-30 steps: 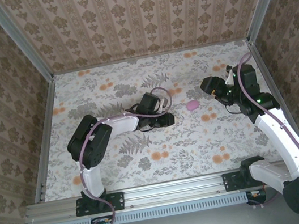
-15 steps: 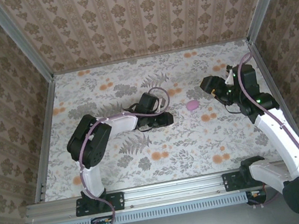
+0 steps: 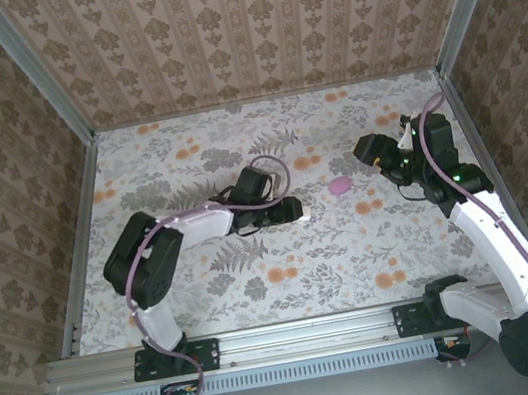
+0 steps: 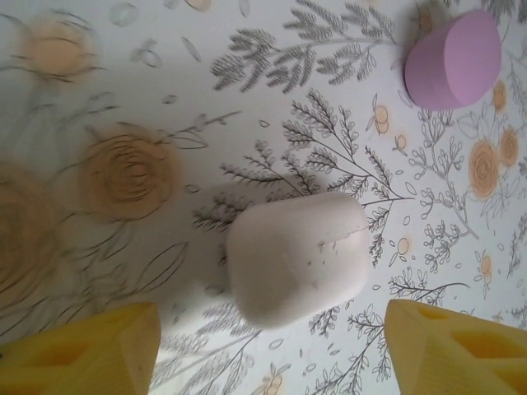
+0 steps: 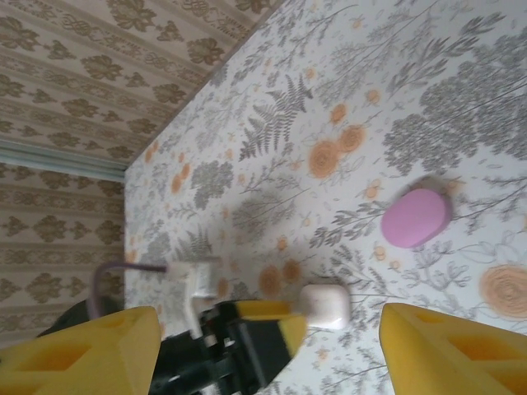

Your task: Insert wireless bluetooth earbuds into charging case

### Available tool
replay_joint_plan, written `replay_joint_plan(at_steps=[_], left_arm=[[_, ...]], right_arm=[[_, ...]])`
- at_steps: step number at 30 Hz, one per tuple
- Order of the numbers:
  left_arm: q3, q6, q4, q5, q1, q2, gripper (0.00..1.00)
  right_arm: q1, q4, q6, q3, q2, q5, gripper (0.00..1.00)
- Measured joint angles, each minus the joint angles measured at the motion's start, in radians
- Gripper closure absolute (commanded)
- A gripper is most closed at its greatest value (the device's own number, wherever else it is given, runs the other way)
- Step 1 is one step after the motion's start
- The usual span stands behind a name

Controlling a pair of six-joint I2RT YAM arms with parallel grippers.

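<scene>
On the flowered table (image 3: 210, 298), the left gripper (image 3: 290, 212) is seen spread wide, its yellow fingers (image 4: 82, 350) set either side of the closed charging case (image 4: 296, 257), which is touched by neither. A pink oval lump (image 4: 453, 59) is found near the case, further right. At the far right, the right gripper (image 3: 377, 160) is held clear of the table, fingers (image 5: 82, 346) parted, with nothing gripped.

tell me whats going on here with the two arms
The left gripper is down low with its jaws open on either side of the pale charging case, which lies lid shut on the floral tabletop, not gripped. A pink oval lump sits a little beyond it. The right gripper hangs open off to the right, holding nothing.
</scene>
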Motion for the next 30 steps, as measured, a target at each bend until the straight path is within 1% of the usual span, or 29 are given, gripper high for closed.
replay_joint_plan(at_steps=[2, 3, 4, 5, 9, 10, 11, 12, 14, 16, 19, 22, 27, 30], left_arm=[[-0.029, 0.01, -0.002, -0.05, 0.0, -0.061, 0.22], [-0.043, 0.02, 0.001, -0.08, 0.0, -0.099, 0.21], [-0.06, 0.032, 0.003, -0.116, 0.0, -0.142, 0.2], [-0.074, 0.044, 0.005, -0.149, 0.0, -0.18, 0.19], [-0.153, 0.105, 0.024, -0.322, 0.007, -0.354, 0.13], [-0.175, 0.124, 0.026, -0.372, 0.016, -0.4, 0.09], [-0.193, 0.14, 0.026, -0.412, 0.029, -0.435, 0.02], [-0.21, 0.161, 0.023, -0.455, 0.048, -0.473, 0.0], [-0.237, 0.183, 0.016, -0.523, 0.096, -0.534, 0.0], [-0.264, 0.209, -0.002, -0.571, 0.167, -0.598, 0.0], [-0.305, 0.243, -0.024, -0.607, 0.281, -0.684, 0.0], [-0.346, 0.278, -0.04, -0.625, 0.382, -0.751, 0.0], [-0.427, 0.372, -0.04, -0.612, 0.505, -0.813, 0.0], [-0.449, 0.441, -0.04, -0.603, 0.547, -0.814, 0.0]], right_arm=[[0.0, -0.022, -0.041, 0.006, -0.009, 0.043, 0.21], [0.0, -0.035, -0.069, 0.01, -0.018, 0.074, 0.14], [0.0, -0.044, -0.094, 0.013, -0.026, 0.105, 0.02], [0.0, -0.054, -0.121, 0.015, -0.034, 0.137, 0.0], [0.0, -0.046, -0.274, -0.003, -0.051, 0.279, 0.0], [0.0, -0.03, -0.307, -0.023, -0.052, 0.307, 0.0], [0.0, -0.019, -0.332, -0.043, -0.052, 0.327, 0.0], [0.0, -0.003, -0.356, -0.071, -0.051, 0.349, 0.0], [0.0, 0.043, -0.396, -0.142, -0.051, 0.39, 0.0], [0.0, 0.096, -0.433, -0.217, -0.041, 0.428, 0.0], [0.0, 0.15, -0.471, -0.28, -0.003, 0.466, 0.0], [0.0, 0.208, -0.495, -0.285, 0.058, 0.478, 0.0], [0.0, 0.372, -0.581, -0.31, 0.214, 0.478, 0.0], [0.0, 0.467, -0.621, -0.335, 0.306, 0.476, 0.0]])
